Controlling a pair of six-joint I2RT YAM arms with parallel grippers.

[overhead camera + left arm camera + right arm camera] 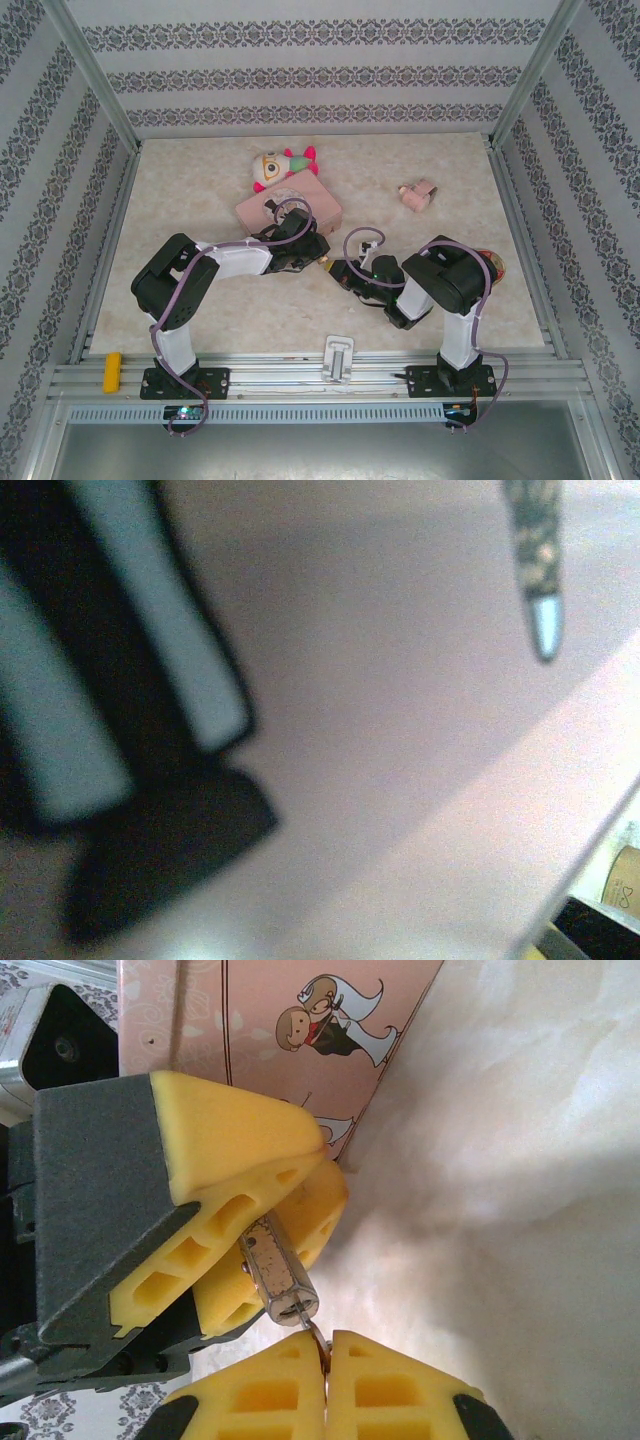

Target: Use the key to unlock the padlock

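Padlock [280, 1272] is grasped in left claw [330, 1163], just ahead of right claw [327, 1345], which is clenched on the key [316, 1332]. Off-axis twisting could bend the key or spin the padlock in its grip.

Striped patterned walls [320, 75], marbled beige tabletop [200, 180], aluminium frame [270, 375]

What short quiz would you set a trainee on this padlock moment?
1. True or false: the left gripper is clamped on the padlock.
2. What does the right gripper pinch? A the key; B a coin; C nothing.
3. Fill in: the cartoon couple is printed on the ____ box.
Key: 1 true; 2 A; 3 pink.
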